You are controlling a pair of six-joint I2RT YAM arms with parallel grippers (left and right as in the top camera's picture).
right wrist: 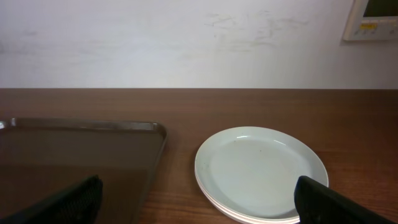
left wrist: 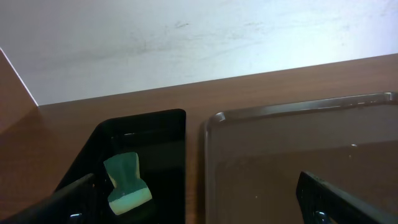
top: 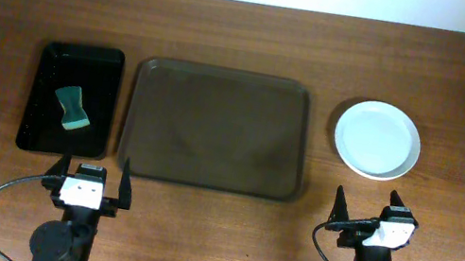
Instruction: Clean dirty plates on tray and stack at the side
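The white plates (top: 378, 139) sit in one stack on the table to the right of the brown tray (top: 217, 128). The stack also shows in the right wrist view (right wrist: 261, 173), its layered rims visible at the near edge. The tray holds nothing; it shows in the left wrist view (left wrist: 298, 162) and the right wrist view (right wrist: 74, 155). My left gripper (top: 92, 183) is open and empty near the front edge, below the gap between the two trays. My right gripper (top: 367, 218) is open and empty, just in front of the plate stack.
A smaller black tray (top: 71, 99) stands left of the brown tray and holds a green sponge (top: 72, 108), which also shows in the left wrist view (left wrist: 126, 182). A pale wall runs behind the table's far edge.
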